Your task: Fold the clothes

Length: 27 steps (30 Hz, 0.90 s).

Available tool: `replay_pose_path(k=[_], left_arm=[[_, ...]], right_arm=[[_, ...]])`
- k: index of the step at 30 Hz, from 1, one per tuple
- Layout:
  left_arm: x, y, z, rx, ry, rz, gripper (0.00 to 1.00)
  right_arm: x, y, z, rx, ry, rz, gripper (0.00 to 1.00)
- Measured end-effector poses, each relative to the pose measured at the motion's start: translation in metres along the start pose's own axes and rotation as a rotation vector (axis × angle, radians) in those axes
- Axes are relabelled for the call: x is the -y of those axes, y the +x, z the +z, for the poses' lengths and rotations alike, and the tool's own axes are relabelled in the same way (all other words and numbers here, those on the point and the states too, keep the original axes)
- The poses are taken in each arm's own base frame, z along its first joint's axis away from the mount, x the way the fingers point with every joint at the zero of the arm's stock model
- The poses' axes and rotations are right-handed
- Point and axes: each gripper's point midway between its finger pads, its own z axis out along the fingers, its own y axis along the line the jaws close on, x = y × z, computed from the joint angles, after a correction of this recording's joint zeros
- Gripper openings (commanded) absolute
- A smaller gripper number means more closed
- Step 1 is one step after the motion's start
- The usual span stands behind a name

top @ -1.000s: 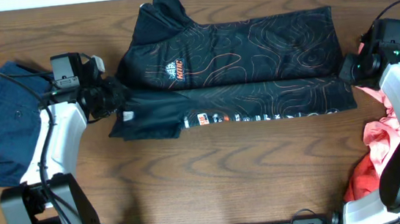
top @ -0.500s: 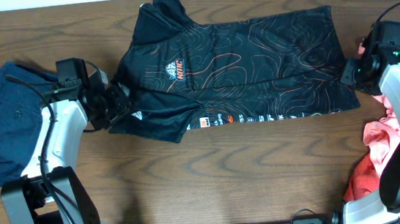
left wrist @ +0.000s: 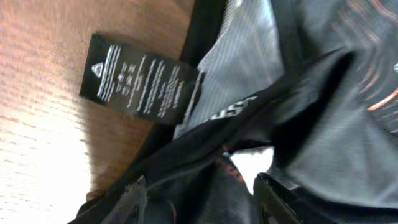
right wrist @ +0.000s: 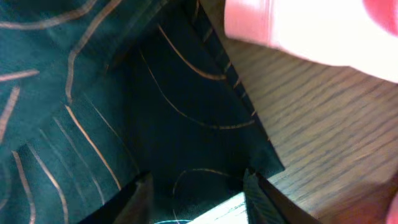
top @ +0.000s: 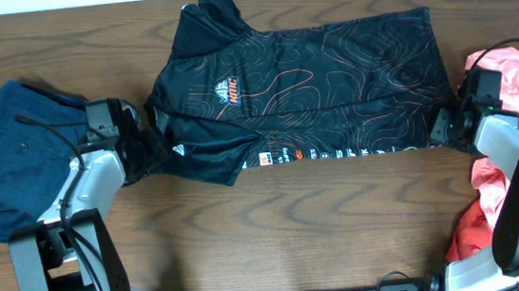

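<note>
On my overhead feed the black jersey (top: 329,72) lies spread across the upper middle of the wooden table (top: 298,247), with a folded flap at its lower left and white logos along the bottom edge. My left gripper (top: 147,142) sits low at the jersey's left edge. Through its wrist camera I see the two fingers (left wrist: 134,202) parted to a middling gap at the bottom of the frame, with bunched black fabric lying in that gap. A black care label (left wrist: 140,78) rests over bare wood at upper left. My right gripper (top: 441,126) is at the jersey's lower right corner. Its fingers (right wrist: 266,200) stand apart as well, and the cloth's pointed corner lies between them on the wood. The coral-pink garment (top: 510,73) is heaped along the right edge of the frame, just beside that corner. A navy garment (top: 3,161) lies at far left.
</note>
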Motion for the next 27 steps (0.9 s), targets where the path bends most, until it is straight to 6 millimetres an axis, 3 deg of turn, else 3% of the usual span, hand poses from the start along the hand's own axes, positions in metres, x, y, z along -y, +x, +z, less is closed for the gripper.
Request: replay_pose_path(k=[1, 4, 9, 12, 16, 18, 21, 27], left_arm=[[-0.002, 0.002, 0.002, 0.001, -0.003, 0.0, 0.56], [-0.006, 0.009, 0.005, -0.01, -0.01, -0.009, 0.24], [-0.017, 0.034, 0.004, -0.104, -0.061, -0.031, 0.06], [-0.025, 0.047, 0.0, -0.158, -0.102, -0.04, 0.06], [-0.03, 0.056, -0.004, -0.191, -0.127, -0.048, 0.07], [-0.03, 0.057, -0.005, -0.194, -0.123, -0.043, 0.24], [-0.025, 0.058, -0.008, -0.2, -0.097, -0.041, 0.4], [0.004, 0.047, -0.033, -0.132, 0.03, -0.016, 0.45]], right_arm=[[0.0, 0.003, 0.001, -0.006, -0.001, 0.001, 0.4], [0.001, 0.006, 0.001, -0.014, -0.001, 0.001, 0.38], [0.006, 0.025, -0.005, -0.095, 0.021, -0.004, 0.28], [0.016, 0.044, -0.011, -0.173, 0.072, 0.011, 0.28], [0.033, 0.057, -0.017, -0.218, 0.165, 0.046, 0.41], [0.036, 0.056, -0.018, -0.213, 0.185, 0.049, 0.47], [0.038, 0.055, -0.019, -0.205, 0.206, 0.047, 0.49], [0.039, 0.055, -0.019, -0.202, 0.212, 0.044, 0.49]])
